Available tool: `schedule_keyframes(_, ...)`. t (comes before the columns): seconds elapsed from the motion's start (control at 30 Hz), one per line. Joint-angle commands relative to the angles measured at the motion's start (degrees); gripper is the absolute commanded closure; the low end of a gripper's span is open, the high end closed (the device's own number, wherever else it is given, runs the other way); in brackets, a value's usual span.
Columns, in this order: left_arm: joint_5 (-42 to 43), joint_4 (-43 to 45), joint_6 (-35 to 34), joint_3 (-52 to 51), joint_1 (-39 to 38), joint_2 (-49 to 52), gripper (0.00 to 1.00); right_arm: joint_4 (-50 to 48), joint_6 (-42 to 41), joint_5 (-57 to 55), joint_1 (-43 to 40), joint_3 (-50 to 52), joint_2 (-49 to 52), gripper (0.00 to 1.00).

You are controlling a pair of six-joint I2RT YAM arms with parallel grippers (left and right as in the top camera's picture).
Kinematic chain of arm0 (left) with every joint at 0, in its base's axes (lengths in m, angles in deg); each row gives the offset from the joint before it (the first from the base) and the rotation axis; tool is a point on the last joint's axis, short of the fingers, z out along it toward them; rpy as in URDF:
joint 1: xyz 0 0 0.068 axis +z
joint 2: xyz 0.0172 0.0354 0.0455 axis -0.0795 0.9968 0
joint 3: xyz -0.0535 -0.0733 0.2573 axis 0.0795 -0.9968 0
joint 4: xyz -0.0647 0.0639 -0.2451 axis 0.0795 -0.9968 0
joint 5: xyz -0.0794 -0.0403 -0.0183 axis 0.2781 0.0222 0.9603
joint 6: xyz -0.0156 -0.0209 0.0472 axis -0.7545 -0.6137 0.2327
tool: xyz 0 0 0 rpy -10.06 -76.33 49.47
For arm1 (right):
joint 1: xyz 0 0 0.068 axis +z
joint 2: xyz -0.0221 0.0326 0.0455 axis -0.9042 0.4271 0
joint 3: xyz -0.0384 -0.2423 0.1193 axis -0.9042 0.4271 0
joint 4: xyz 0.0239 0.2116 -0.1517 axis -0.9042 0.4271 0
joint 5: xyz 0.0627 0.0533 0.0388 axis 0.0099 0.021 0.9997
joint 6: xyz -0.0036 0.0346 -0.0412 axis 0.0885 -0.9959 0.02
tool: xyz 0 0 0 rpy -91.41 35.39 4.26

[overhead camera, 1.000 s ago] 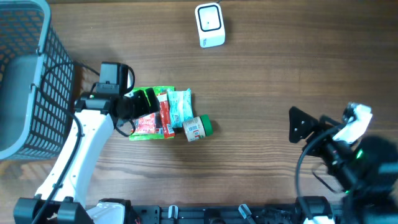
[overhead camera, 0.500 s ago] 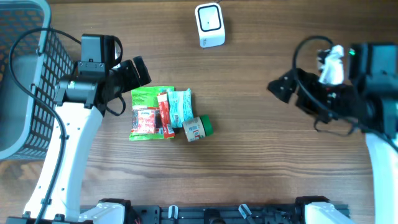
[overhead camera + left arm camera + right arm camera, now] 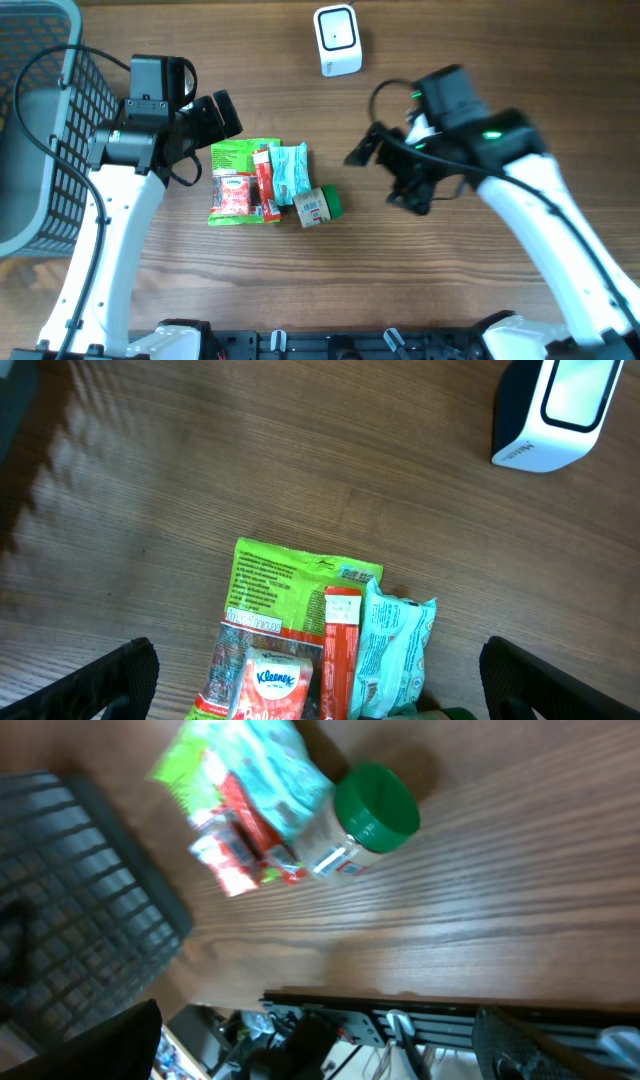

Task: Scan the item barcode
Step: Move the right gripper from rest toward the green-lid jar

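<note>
- Brown wooden desk carries everything. A grey mesh plastic basket sits at its 9 o'clock edge.
- White left arm rises from the 7 o'clock corner. The left end effector hangs with jaws spread wide, holding nothing.
- White right arm reaches in from 4 o'clock, wrist bent toward desk centre. The right end effector is also wide open and empty.
- A cluster of small packets, green, red and teal, lies flat mid-desk, at 5 o'clock from the left end effector.
- White box-shaped barcode scanner stands at 1 o'clock from the cluster, well apart.
- Small jar with a green lid lies on its side, touching the cluster's 4 o'clock corner. Its long axis runs 9 to 3, lid toward 3.
- The jar sits at 8 o'clock from the right end effector, which looks nearer to it and is probably the picker.
</note>
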Motion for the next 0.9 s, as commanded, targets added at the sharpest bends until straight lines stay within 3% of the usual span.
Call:
schedule_keyframes(0.0,-0.74,-0.09,0.7,0.46,0.35,-0.26,0.0,-4.61,-11.89,-2.71,3.63,3.52,4.85,0.0)
schedule_keyframes(0.4,-0.76,-0.09,0.7,0.46,0.35,-0.26,0.0,-12.81,-18.62,-2.36,5.2,4.9,20.48,0.0)
schedule_keyframes(0.87,-0.76,-0.07,0.7,0.46,0.35,-0.26,0.0,-15.45,-28.57,-5.03,7.19,4.94,22.75,0.0)
